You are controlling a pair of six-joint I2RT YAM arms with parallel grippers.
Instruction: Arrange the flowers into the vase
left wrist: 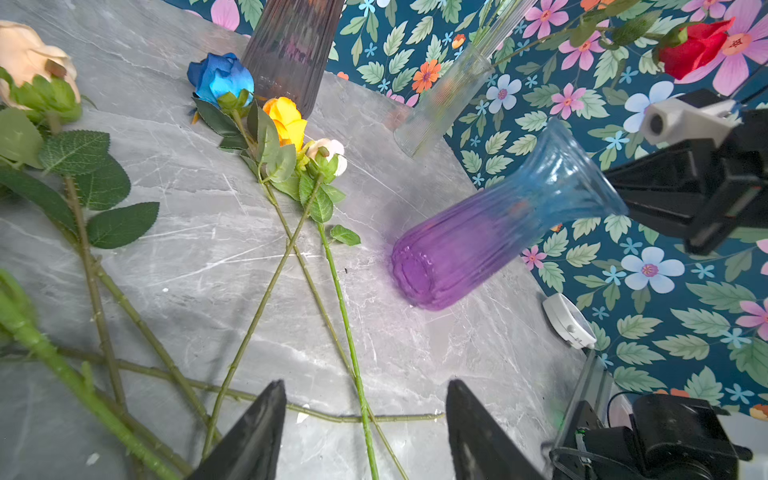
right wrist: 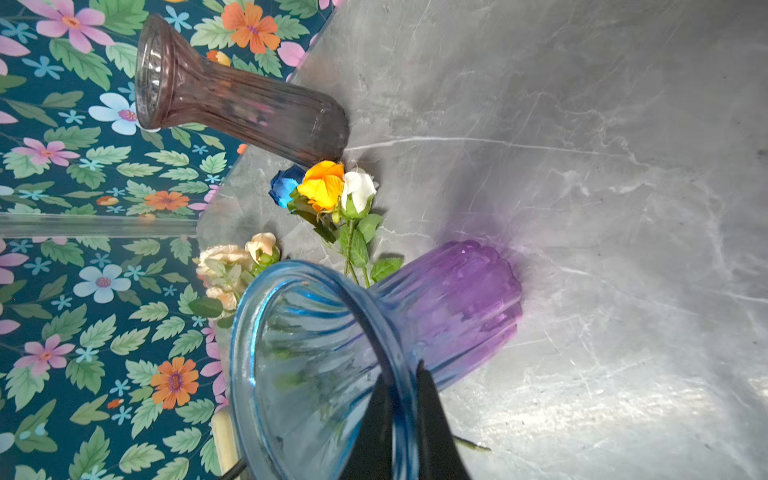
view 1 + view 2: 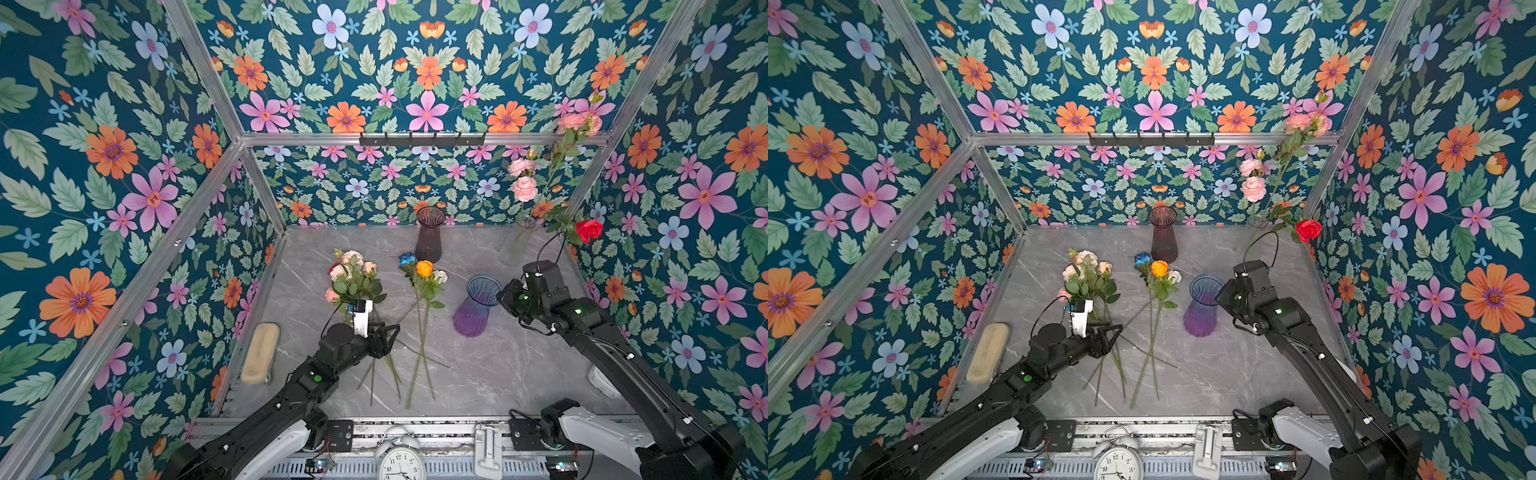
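Two loose bunches of flowers lie on the grey marble table (image 3: pixel 498 374): peach and pink blooms (image 3: pixel 353 270) (image 3: pixel 1086 268), and a blue, an orange and a white rose (image 3: pixel 424 270) (image 1: pixel 286 120) (image 2: pixel 328 187). Their green stems (image 1: pixel 353 332) cross toward the front. My left gripper (image 3: pixel 392 332) (image 3: pixel 1115 332) (image 1: pixel 365 384) is open just above the crossed stems, holding nothing. A ribbed vase, blue on top and purple below (image 3: pixel 478 305) (image 3: pixel 1202 305) (image 1: pixel 478 245), stands to the right. My right gripper (image 3: pixel 500 297) (image 2: pixel 402 370) is shut on its blue rim, one finger inside and one outside.
A dark purple vase (image 3: pixel 429 235) stands at the back centre. A clear vase (image 3: pixel 521 237) at the back right holds pink blooms and a red rose (image 3: pixel 589 230). A beige pad (image 3: pixel 259 353) lies at the left edge, an alarm clock (image 3: pixel 401 461) at the front.
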